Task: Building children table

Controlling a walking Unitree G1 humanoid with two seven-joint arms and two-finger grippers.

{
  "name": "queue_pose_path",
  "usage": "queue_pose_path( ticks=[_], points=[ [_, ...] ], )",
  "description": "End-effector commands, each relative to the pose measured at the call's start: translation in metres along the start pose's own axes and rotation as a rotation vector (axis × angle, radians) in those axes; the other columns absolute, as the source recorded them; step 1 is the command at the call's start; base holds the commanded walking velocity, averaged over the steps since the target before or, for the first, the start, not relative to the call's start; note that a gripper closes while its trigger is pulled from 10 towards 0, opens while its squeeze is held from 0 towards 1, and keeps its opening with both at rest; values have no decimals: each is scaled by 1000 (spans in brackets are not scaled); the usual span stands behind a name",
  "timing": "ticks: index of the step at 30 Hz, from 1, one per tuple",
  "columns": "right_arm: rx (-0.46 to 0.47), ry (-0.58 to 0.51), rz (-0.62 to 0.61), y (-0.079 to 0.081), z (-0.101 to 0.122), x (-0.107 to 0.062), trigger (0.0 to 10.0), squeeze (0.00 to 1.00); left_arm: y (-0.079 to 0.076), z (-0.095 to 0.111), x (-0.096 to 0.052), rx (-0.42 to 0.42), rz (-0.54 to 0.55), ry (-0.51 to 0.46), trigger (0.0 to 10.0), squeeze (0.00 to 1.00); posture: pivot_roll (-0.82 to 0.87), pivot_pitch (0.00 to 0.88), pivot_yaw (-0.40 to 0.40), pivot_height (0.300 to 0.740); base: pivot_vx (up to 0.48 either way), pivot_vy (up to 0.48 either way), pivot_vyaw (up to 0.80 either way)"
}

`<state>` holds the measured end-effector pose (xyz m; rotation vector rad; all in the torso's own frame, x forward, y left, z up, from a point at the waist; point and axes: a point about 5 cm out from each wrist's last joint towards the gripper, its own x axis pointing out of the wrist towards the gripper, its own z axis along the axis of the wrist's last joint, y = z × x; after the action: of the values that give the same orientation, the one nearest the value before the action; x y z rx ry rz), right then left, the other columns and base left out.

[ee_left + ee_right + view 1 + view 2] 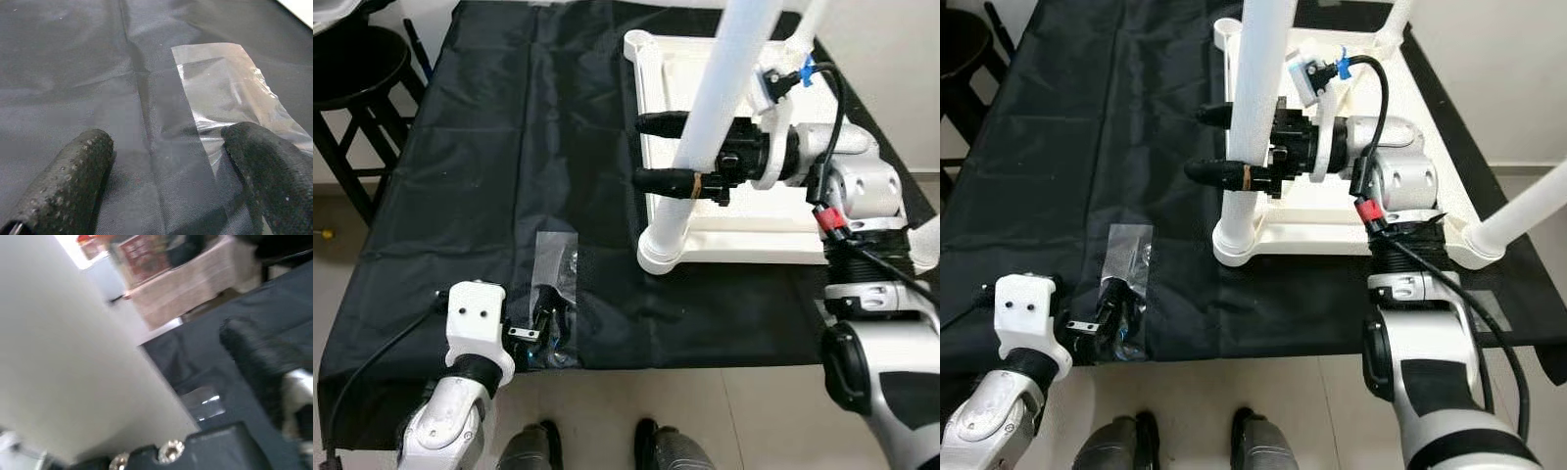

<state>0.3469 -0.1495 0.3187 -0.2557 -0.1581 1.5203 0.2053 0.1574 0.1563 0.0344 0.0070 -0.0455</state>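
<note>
White table leg (724,98), upper centre, stands between the right claw's open fingers in its tabletop (734,230) socket. Left claw (543,328), fingers apart, is set at the hardware bag (558,264), lower left. Next likely: bag gripped.

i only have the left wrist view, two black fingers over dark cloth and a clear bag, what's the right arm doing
Observer: The right gripper has its two fingers either side of an upright white table leg.
Operator: is that leg seated in anything
Observer: Its foot stands in a corner socket of the upside-down white tabletop on the black cloth.
Operator: where's my bag relative to that
Observer: The clear plastic bag lies near the cloth's front edge, left of the tabletop, with the left gripper at its near end.
</note>
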Motion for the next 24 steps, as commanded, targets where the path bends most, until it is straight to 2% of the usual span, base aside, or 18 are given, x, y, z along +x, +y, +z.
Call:
queue_pose_path(
  ticks=[1,11,12,13,14,15,16,17,19,20,21,22,23,24],
  points=[
    [-15,6,14,0,6,-13,0,0,0,-5,-4,4,-4,35,10000,0,91,309,-58,740,0,0,0],
    [-17,6,28,4,8,-16,0,0,0,-5,-2,4,-5,44,10000,0,59,297,-66,740,0,0,0],
    [-13,17,-43,5,0,-13,0,0,-1,-6,-2,2,-5,46,10000,0,45,291,-90,740,0,0,0],
    [-13,17,-43,5,0,-13,0,0,-1,-6,-2,2,-5,46,10000,0,45,291,-90,740,0,0,0],
    [41,-4,-209,10,-18,-1,0,0,-2,-6,-2,0,-3,46,10000,0,34,285,-124,740,0,0,0],
    [83,-18,-332,15,-30,4,0,0,-2,-7,-2,-1,-1,47,10000,0,34,285,-124,740,0,0,0],
    [83,-18,-332,15,-30,4,0,0,-2,-7,-2,-1,-1,47,10000,0,34,285,-124,740,0,0,0],
    [180,130,-802,34,-83,18,0,0,-2,-9,-1,0,4,50,10000,0,21,264,-177,740,0,0,0],
    [180,130,-802,34,-83,18,0,0,-2,-9,-1,0,4,50,10000,0,21,264,-177,740,0,0,0],
    [458,276,-1246,103,-149,39,0,0,2,-16,8,0,13,57,10000,0,-8,210,-123,740,0,0,0],
    [458,276,-1246,103,-149,39,0,0,2,-16,8,0,13,57,10000,0,-8,210,-123,740,0,0,0],
    [508,293,-1285,117,-158,51,0,0,3,-19,13,1,14,58,10000,0,-7,204,-123,740,0,0,0],
    [522,267,-1233,119,-160,61,0,0,3,-20,16,1,15,59,10000,0,-7,204,-123,740,0,0,0],
    [522,267,-1233,119,-160,61,0,0,3,-20,16,1,15,59,10000,0,-7,204,-123,740,0,0,0]
  ],
)
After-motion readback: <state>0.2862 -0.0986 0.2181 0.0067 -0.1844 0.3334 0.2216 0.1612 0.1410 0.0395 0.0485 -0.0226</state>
